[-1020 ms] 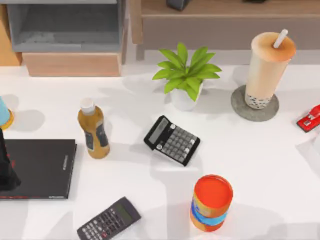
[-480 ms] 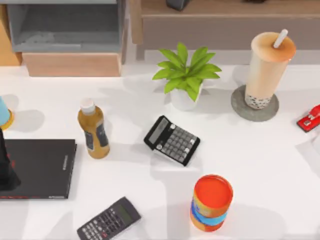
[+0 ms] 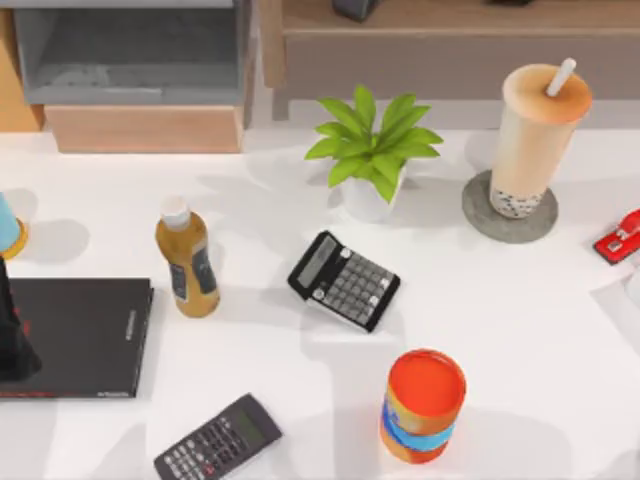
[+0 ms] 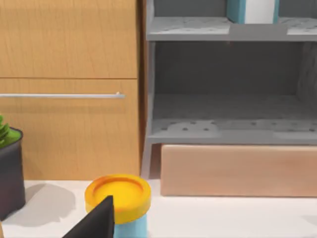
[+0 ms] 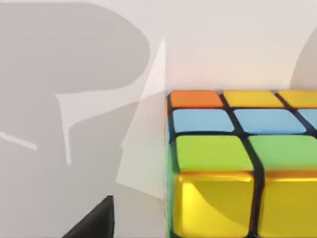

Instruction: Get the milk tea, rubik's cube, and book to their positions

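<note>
The tall clear cup of peach-beige milk tea (image 3: pixel 538 130) with dark pearls, orange-tan lid and white straw stands upright on a round grey coaster (image 3: pixel 509 207) at the back right of the white bench (image 3: pixel 520 320). In the right wrist view a bright multicoloured rubik's cube (image 5: pixel 242 163) sits on the bench right up close. The left arm (image 3: pixel 14 335) is over the flat black book (image 3: pixel 80 336) at the left edge. Can't tell whether either gripper is clenched or released, honestly.
</note>
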Available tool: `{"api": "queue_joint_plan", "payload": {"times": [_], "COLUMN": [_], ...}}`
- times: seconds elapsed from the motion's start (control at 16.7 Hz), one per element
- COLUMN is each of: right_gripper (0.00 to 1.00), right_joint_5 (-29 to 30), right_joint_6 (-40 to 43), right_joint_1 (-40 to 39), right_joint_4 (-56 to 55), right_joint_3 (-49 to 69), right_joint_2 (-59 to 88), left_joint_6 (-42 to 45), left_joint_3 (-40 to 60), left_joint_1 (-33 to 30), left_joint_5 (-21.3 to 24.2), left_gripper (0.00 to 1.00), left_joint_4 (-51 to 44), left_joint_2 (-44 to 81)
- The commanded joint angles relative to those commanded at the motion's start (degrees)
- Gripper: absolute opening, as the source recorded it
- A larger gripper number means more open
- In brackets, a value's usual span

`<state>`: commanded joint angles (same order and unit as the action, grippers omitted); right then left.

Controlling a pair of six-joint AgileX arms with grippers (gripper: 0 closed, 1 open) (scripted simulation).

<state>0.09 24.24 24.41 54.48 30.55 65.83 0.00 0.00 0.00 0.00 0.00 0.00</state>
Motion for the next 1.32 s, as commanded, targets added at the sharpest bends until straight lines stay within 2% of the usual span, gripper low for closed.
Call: {"api": "queue_joint_plan", "payload": {"times": [0.3,1.08,1.32], "right_gripper": [1.00,0.02,0.00], "right_joint_5": [0.00,0.00,0.00], "right_joint_6": [0.00,0.00,0.00], "right_joint_1": [0.00,0.00,0.00], "right_joint_4": [-0.88,-0.88,-0.88], "right_joint_3": [-0.81,-0.81,-0.81], "right_joint_2": [0.31,0.31,0.31], "left_joint_6": [0.00,0.00,0.00], "left_joint_3": [0.00,0.00,0.00], "left_joint_1": [0.00,0.00,0.00], "left_joint_5": [0.00,0.00,0.00], "left_gripper": [1.00,1.00,1.00], "left_joint_4": [0.00,0.00,0.00], "left_joint_2": [0.00,0.00,0.00]}}
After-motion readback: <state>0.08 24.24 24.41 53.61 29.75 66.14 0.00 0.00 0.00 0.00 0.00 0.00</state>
